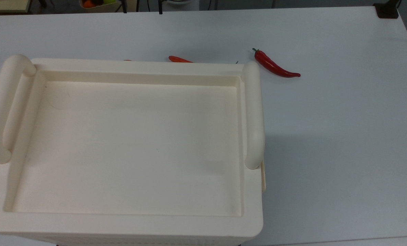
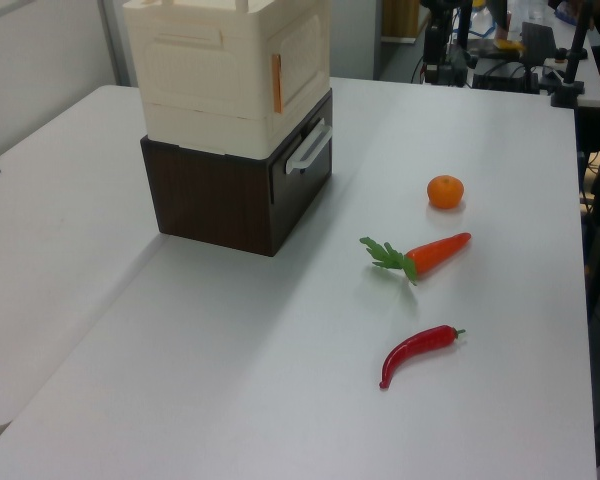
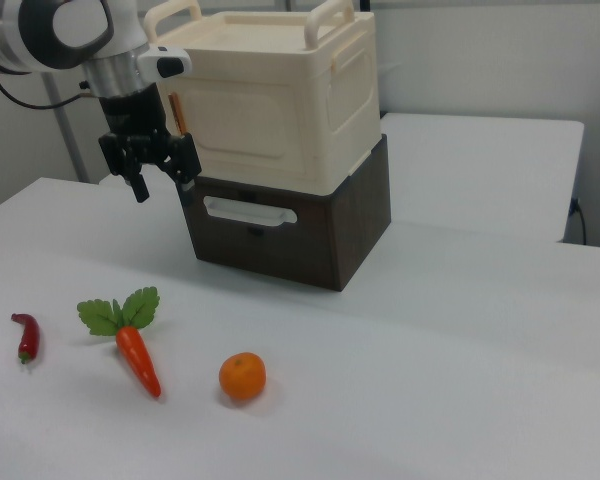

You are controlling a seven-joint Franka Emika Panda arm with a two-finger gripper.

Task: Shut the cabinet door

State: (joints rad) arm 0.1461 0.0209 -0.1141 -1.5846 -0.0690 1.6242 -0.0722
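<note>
1. At the right view's upper left, the gripper (image 3: 140, 191) hangs from the white arm (image 3: 55, 28) and points down above the table (image 3: 450, 350). It holds nothing. It is open.
2. Just beside it, on the right view's right, is the cabinet door (image 3: 245, 118). The door is a cream panel lying flat against the front of the cabinet (image 3: 340, 95). A thin tan strip (image 3: 178, 112) shows along the door's edge nearest the gripper. Whether the gripper touches that edge cannot be told.
3. From the left view, the same door (image 2: 302, 55) sits flush in the cabinet's face, with the tan strip (image 2: 276, 83) at its near edge.
4. From the top view, the cabinet (image 1: 128, 225) shows a recessed tray top and two fat tubular handles (image 1: 254, 116), one on each short side.
5. Under the cabinet stands a dark brown drawer unit (image 3: 300, 245) with a white pull handle (image 3: 248, 212) on its front. The drawer unit rests on the table.
6. Well apart from the gripper, lower in the right view, three items lie in a row on the table:
   - a red chilli (image 3: 26, 336);
   - a carrot (image 3: 138, 360) with green leaves;
   - an orange (image 3: 242, 376).
</note>
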